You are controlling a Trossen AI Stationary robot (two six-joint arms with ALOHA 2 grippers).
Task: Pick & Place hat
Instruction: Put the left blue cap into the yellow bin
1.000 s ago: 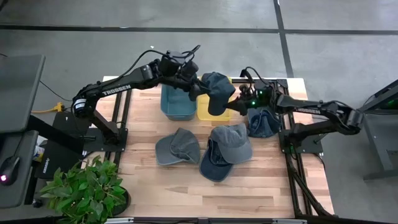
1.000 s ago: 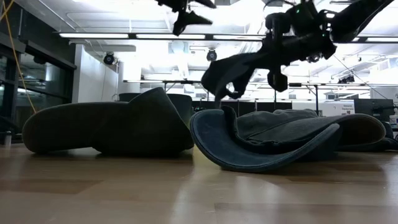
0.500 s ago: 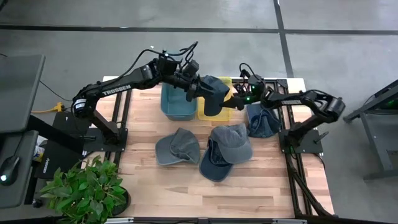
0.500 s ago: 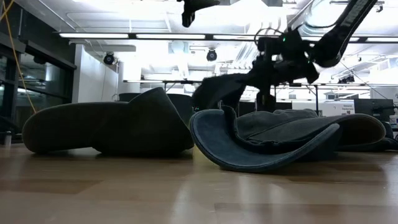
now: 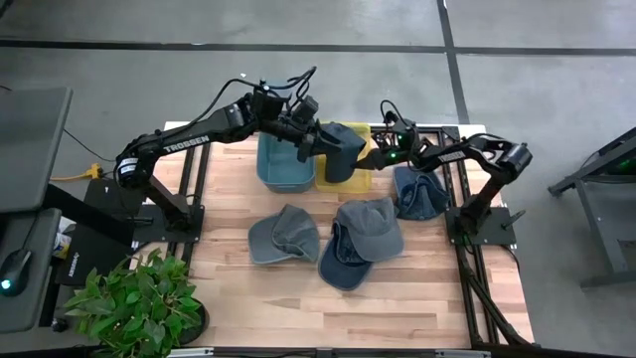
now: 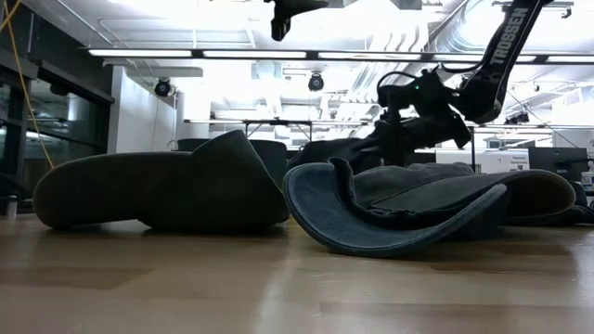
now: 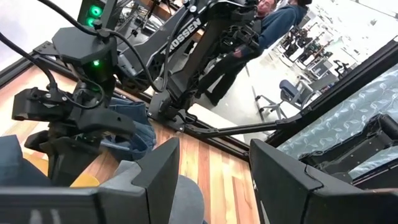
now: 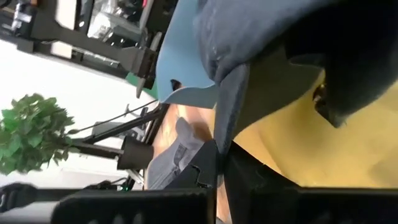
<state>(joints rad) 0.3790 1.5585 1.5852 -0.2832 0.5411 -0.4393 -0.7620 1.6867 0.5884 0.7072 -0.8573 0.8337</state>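
A dark blue hat [image 5: 338, 151] hangs over the left part of the yellow bin [image 5: 364, 175], held by my right gripper [image 5: 378, 156], which reaches in from the table's right. In the low view the hat [image 6: 329, 153] sits low behind the hats in front. My right gripper [image 8: 222, 155] is shut on it. My left gripper [image 5: 314, 139] hovers over the hat's left part, above the yellow bin, with open fingers [image 7: 158, 171] that touch nothing. My right gripper pinches an edge of the dark blue hat [image 8: 225, 118] between its two fingers, coming level from the table's right. The hat is lifted, with its crown [image 8: 249, 31] spreading beyond the fingers over the yellow bin's inside [image 8: 298, 149]. Whether it touches the bin cannot be told.
Four more hats lie on the wooden table [image 5: 417, 288] in front of the bins: a grey one [image 5: 283, 237], a grey one on a dark blue one [image 5: 363, 231], and a blue one [image 5: 420, 195] under the right arm. A person stands in the room beyond [image 7: 273, 18].
My right gripper has moved toward the table's left and down, carrying the hat from above the bins' rims down over the yellow bin. The right arm's elbow has folded in toward the table. The hat has dropped from well above the lying hats to about their height.
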